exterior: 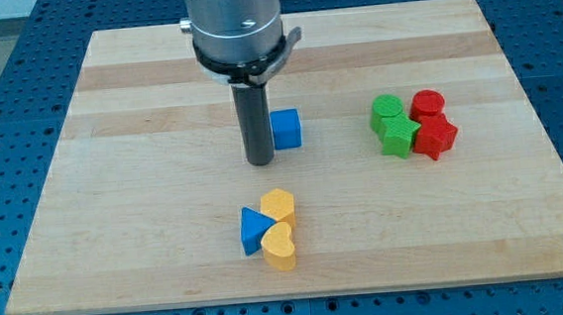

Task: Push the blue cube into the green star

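Observation:
The blue cube [287,129] sits near the middle of the wooden board. My tip [260,162] stands right at the cube's left side, touching or nearly touching it. The green star [398,135] lies to the view's right of the cube, in a tight cluster with a green cylinder [386,109], a red cylinder [427,104] and a red star [435,137]. The star is at the cluster's lower left.
A blue triangle [255,231], a yellow hexagon [280,207] and a yellow heart [281,246] are grouped towards the view's bottom, below my tip. The wooden board [115,189] lies on a blue table.

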Robot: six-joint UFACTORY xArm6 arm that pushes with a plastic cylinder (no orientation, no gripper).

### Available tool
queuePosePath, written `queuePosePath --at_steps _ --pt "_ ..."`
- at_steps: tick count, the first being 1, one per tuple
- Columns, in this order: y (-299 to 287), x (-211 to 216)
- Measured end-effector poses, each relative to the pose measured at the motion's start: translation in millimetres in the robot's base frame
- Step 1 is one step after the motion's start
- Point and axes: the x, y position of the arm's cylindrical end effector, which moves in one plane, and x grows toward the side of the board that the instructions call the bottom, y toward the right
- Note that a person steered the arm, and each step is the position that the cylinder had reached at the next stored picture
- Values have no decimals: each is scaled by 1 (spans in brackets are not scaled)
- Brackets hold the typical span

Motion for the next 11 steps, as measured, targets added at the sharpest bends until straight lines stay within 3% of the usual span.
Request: queuePosePath --at_steps 2,4,10,11 --pt "20 -44" --pt "57 -36" --pt "70 -57" --pt "94 -56"
